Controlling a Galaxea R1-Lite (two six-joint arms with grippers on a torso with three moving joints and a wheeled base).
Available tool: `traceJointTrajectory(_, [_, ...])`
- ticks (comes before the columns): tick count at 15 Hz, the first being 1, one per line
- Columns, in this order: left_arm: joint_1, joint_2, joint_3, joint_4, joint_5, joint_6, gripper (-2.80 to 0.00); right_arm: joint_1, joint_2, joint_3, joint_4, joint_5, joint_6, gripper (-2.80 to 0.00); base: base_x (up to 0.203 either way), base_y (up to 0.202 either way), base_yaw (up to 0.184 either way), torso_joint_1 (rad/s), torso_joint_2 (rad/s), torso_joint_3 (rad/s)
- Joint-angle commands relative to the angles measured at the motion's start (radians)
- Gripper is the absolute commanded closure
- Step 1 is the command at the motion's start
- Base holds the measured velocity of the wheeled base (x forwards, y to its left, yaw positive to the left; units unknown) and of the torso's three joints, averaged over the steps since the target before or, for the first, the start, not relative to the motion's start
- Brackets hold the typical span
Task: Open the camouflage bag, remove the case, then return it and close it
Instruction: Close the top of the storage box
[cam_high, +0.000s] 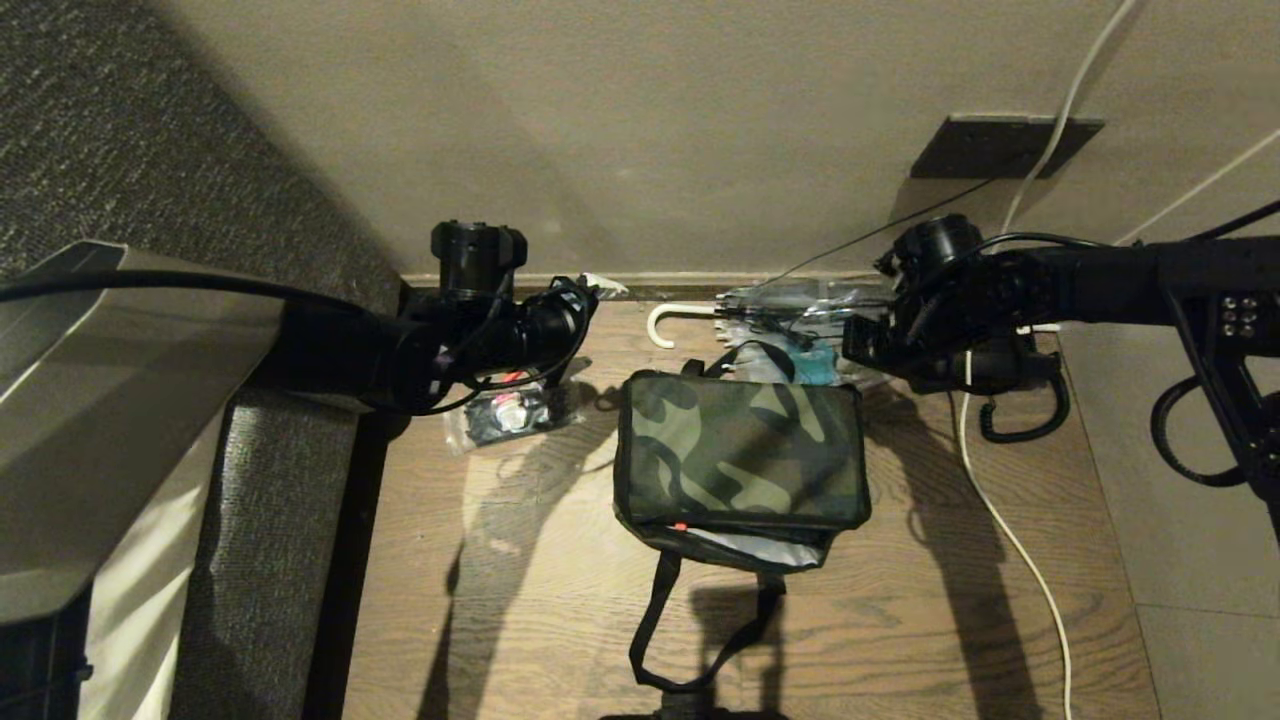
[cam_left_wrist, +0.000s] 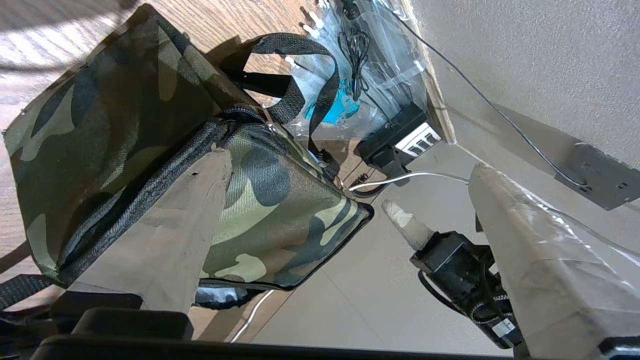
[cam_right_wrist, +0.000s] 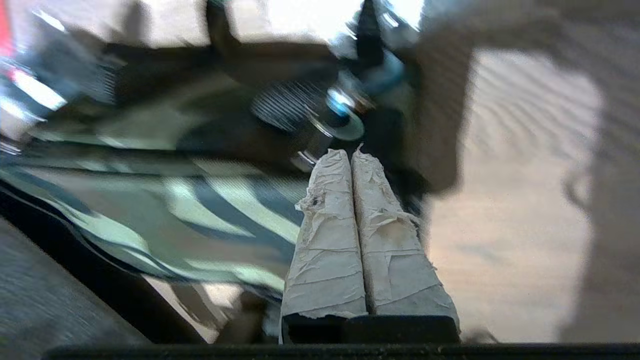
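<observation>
Taped left end effector spread wide, right end effector pinched shut — soft camouflage bag, unzipped

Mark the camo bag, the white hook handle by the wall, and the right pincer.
camouflage bag (cam_high: 740, 450), head view, middle of its camouflage top panel.
white hook handle (cam_high: 668, 322), head view, on the curve of the hook.
right pincer (cam_right_wrist: 352, 157), right wrist view, where the two taped tips meet, shut.
</observation>
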Motion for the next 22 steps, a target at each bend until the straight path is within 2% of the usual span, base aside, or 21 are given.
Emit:
traceJointTrajectory(1, [0.0,0.003,-0.004,-0.002,-0.001,-0.007,-2.8,0.007,0.026,0.001,-0.01,0.002,0.005,0.0,0.0,0.0,0.0,0.0,0.0,0.0])
traceJointTrajectory(9, [0.001,0.001,-0.013,-0.004,0.001,-0.007,-2.8,0.023,0.061,0.003,-0.001,-0.003,-0.014,0.0,0.0,0.0,0.0,0.0,0.0,0.0])
traceJointTrajectory(15, [0.004,-0.005,-0.009,-0.001,0.004,-0.01,-2.8,0.086,0.027,0.004,0.187,-0.004,-0.012,0.0,0.0,0.0,0.0,0.0,0.0,0.0])
traceJointTrajectory(22, [0.006,-0.026,-0.001,0.011,0.005,-0.01,-2.8,0.099,-0.016,0.001,0.184,-0.006,-0.016,0.0,0.0,0.0,0.0,0.0,0.0,0.0])
